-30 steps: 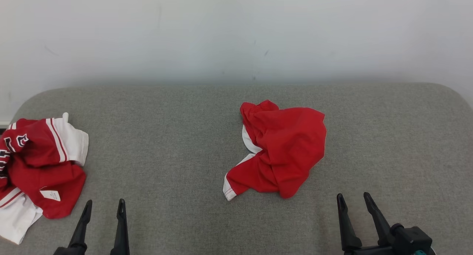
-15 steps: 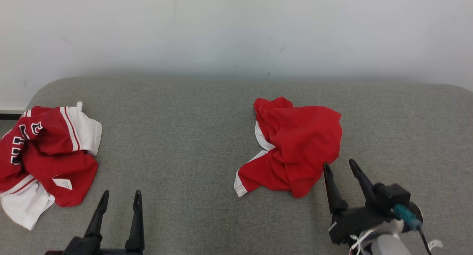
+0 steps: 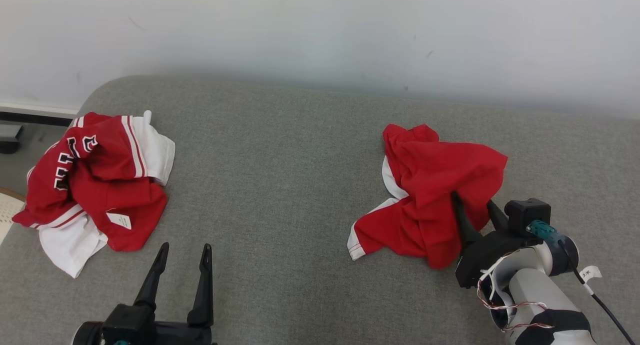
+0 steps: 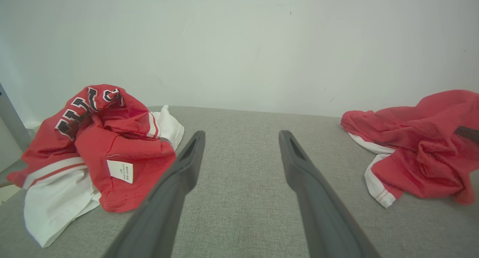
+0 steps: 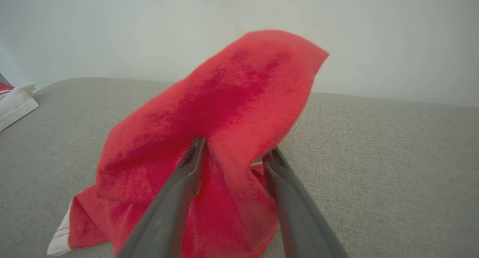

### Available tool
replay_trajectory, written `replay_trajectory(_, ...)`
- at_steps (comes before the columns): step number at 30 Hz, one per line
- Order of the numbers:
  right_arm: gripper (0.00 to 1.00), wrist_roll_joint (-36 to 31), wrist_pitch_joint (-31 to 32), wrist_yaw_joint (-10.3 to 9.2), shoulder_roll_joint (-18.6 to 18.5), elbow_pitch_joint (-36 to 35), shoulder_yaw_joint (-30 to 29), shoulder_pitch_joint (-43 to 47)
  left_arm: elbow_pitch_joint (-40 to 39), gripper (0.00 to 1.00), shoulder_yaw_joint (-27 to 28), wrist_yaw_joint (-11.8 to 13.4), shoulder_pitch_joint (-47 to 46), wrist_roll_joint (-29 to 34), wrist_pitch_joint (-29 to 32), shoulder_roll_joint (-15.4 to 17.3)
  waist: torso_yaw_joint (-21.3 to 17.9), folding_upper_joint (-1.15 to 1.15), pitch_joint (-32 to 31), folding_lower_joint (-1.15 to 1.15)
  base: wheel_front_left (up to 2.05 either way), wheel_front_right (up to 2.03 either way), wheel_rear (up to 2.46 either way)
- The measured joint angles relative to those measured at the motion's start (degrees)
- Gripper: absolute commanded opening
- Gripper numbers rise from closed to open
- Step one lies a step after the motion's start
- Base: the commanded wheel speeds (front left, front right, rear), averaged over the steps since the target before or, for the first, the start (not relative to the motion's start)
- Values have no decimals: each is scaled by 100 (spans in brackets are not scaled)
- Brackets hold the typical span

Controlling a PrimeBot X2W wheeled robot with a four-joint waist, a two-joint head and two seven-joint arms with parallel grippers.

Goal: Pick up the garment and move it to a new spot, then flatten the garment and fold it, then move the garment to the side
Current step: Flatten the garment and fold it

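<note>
Garment (image 3: 440,185): red with white trim at one hem, crumpled in a loose heap on the grey fabric-covered tabletop (image 3: 280,175), right of the middle and about midway between the far and near edges. White-edged corner spread flat toward the near edge, the rest bunched higher. Right tool (image 3: 472,199) in at the heap's near right side, pale forearm trailing back toward the near right corner. Seen from its own wrist, right tool (image 5: 236,146) with fingers apart, astride a raised ridge of the red cloth, both fingertips against the fabric; pinched or merely straddled, cannot tell. Left tool (image 3: 185,246) low over the near edge, left of the middle, spread wide and holding nothing. Seen from its own wrist, left tool (image 4: 242,132) with bare grey fabric between its fingers. Second piece, a red and white jersey (image 3: 100,185) with black lettering and a white label, heaped at the left edge toward the far left corner, well apart from the task's heap. Plain pale wall (image 3: 320,30) behind the far edge.
</note>
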Motion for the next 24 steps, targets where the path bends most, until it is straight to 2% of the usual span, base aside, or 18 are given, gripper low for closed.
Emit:
replay_trajectory(4,0,83,-86,0,-57,130,154,-129,19,100,36,0,-1,-38,0,-7,45,0,45,0,0,0,0)
replay_trajectory(8,0,147,-141,0,-171,-140,168,-157,34,100,113,0,1,-70,0,-12,-32,0,30,0,0,0,0)
replay_trajectory(17,0,-90,-152,0,-375,-1896,446,28,-23,100,132,0,-26,-113,0,-19,-299,0,25,0,0,0,0)
replay_trajectory(24,0,-131,307,0,-236,-3289,1139,537,-83,100,80,0,-136,-171,0,-35,-348,0,162,0,0,0,0)
